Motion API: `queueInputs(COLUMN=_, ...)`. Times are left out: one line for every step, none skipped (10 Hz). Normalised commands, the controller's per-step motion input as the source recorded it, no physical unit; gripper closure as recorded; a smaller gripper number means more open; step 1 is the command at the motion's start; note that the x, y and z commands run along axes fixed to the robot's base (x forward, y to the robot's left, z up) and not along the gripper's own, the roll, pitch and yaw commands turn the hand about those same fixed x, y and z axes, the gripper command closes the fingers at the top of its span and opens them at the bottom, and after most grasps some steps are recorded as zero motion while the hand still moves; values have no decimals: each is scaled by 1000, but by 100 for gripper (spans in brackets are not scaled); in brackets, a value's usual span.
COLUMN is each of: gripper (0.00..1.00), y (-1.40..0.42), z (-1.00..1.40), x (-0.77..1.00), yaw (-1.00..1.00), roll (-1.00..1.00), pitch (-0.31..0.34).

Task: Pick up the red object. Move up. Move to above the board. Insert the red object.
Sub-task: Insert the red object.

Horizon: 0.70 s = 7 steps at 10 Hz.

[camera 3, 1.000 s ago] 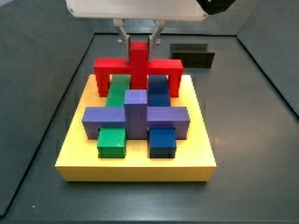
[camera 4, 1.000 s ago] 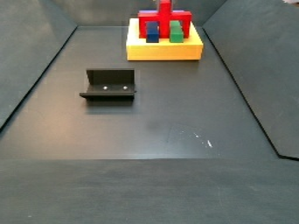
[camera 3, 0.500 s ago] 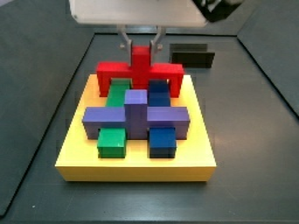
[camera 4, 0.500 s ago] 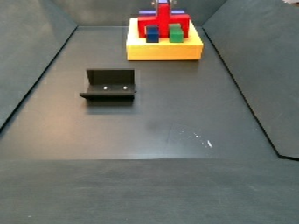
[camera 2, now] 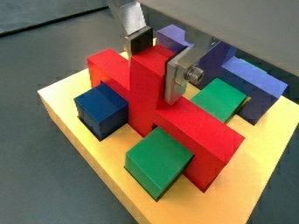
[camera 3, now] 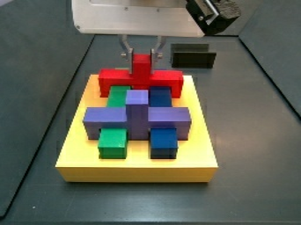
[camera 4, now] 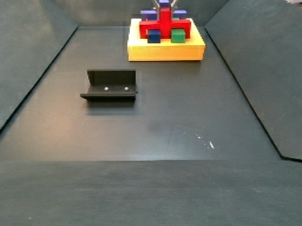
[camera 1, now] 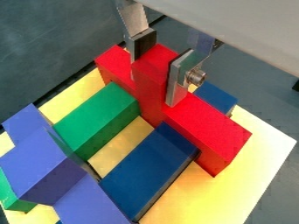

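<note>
Lower than a second ago, the red object (camera 3: 141, 79) now sits with its crossbar down among the blocks on the board (camera 3: 139, 167), where earlier more of its legs showed above the slab — the gripper (camera 3: 140, 53) has come down with it. Its two silver fingers (camera 1: 181, 77) pinch the red object's central upright stub in both wrist views, so the piece hangs directly beneath the claw.

The stub points straight up into the claw; the two legs point down toward the board. The crossbar's long axis runs along the line between the fingers, out to either side of the claw. A green block (camera 1: 96, 120) and a blue block (camera 1: 149, 168) lie just beside the crossbar, under and ahead of the claw — whether the legs are fully seated I cannot tell. The black fixture (camera 4: 111, 86) stands well apart.
</note>
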Motion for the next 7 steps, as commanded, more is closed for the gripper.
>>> queueInputs(gripper=100, y=117, z=-431, x=-157, yaw=46, roll=-264, pitch=-244)
queueInputs(gripper=100, y=131, z=-231, x=-283, yaw=77, roll=-326, pitch=-307)
queueInputs(gripper=100, y=74, z=-331, x=-194, yaw=69, roll=-231, pitch=-243)
queueInputs(gripper=100, y=0, z=-171, x=0, yaw=0, roll=33, pitch=0)
queueInputs(gripper=100, y=0, z=-34, x=71, yaw=0, roll=0, pitch=0)
queueInputs(gripper=100, y=-49, z=-71, x=49, yaw=0, roll=0, pitch=0)
queueInputs(gripper=100, y=0, z=0, x=0, yaw=0, roll=0, pitch=0)
